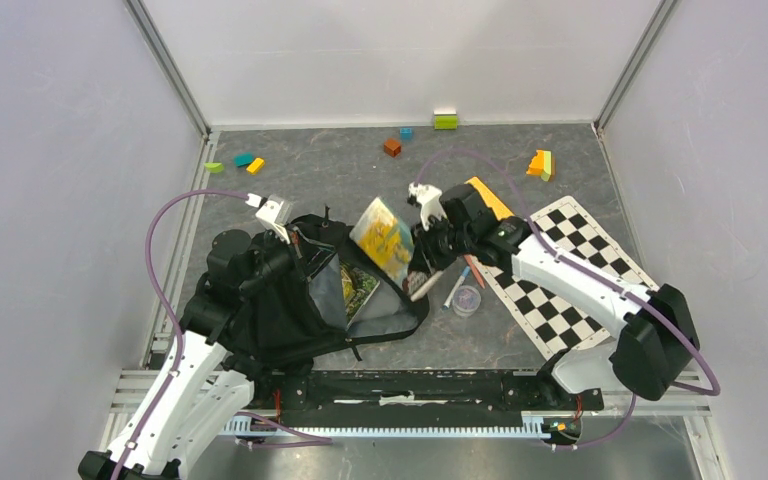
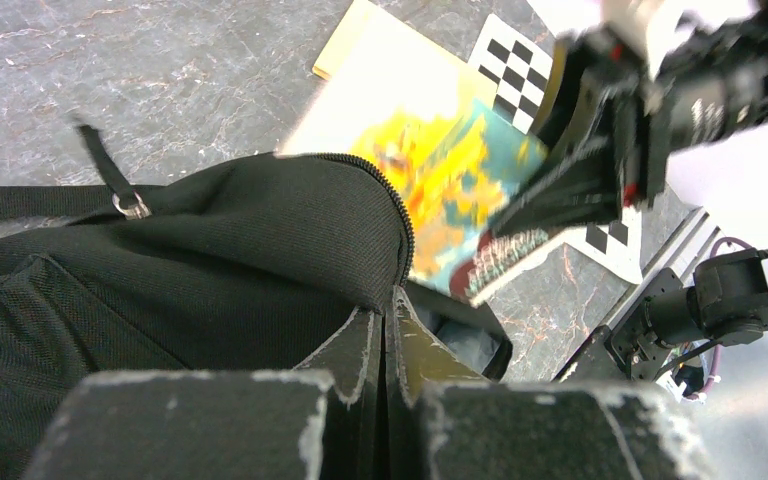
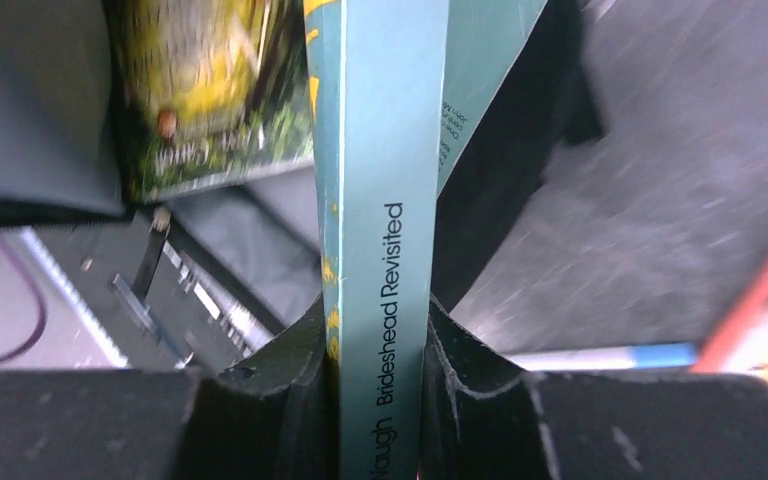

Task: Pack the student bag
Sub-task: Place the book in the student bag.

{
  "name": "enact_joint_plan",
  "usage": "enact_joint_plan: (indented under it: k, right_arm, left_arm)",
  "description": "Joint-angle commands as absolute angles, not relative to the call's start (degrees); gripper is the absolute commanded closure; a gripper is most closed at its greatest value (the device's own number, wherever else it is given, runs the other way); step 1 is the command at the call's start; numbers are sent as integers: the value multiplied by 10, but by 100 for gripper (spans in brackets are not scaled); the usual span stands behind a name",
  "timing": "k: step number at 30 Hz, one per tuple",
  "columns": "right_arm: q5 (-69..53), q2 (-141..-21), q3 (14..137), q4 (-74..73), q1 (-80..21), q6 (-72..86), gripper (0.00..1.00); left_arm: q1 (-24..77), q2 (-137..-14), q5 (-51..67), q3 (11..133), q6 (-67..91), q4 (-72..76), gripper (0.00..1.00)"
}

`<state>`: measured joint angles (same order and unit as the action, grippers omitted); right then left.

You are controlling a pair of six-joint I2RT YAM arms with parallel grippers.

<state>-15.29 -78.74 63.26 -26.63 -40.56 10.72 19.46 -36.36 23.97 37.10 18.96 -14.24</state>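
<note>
the left gripper (image 2: 388,345) was clenched on the zipped rim of the student bag (image 2: 210,260), whose black bulk spread out beyond its fingers. the right gripper (image 3: 378,360) grasped a teal-spined paperback (image 3: 382,150) with a pad pressed on each cover, and the book was tilted above the bag's open mouth. past its fingertips a second book (image 3: 205,100) lay inside, against the grey lining. pens (image 1: 456,290) lay just beside that hand.

Robot lab cell: white panel walls (image 1: 400,50), aluminium frame posts (image 1: 165,65), checkered board (image 1: 550,320)
</note>
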Motion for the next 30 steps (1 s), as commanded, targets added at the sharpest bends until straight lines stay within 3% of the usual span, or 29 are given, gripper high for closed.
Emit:
enact_joint_plan:
  k: [1,13,20,30]
  right_arm:
    - [-299,-751,577,-185,-415,164,100]
    - [-392,-756,522,-92,-435,240,100]
    - [-423,-778,501,59,-453,355,100]
    - [-305,-865,497,93,-482,395,100]
  left_arm:
    - [196,-352,244,383,174,-98,98]
    - [195,-351,241,382,175,-98,98]
    - [196,-351,242,382,175,-98,98]
    - [195,-347,242,384,174,-99,98]
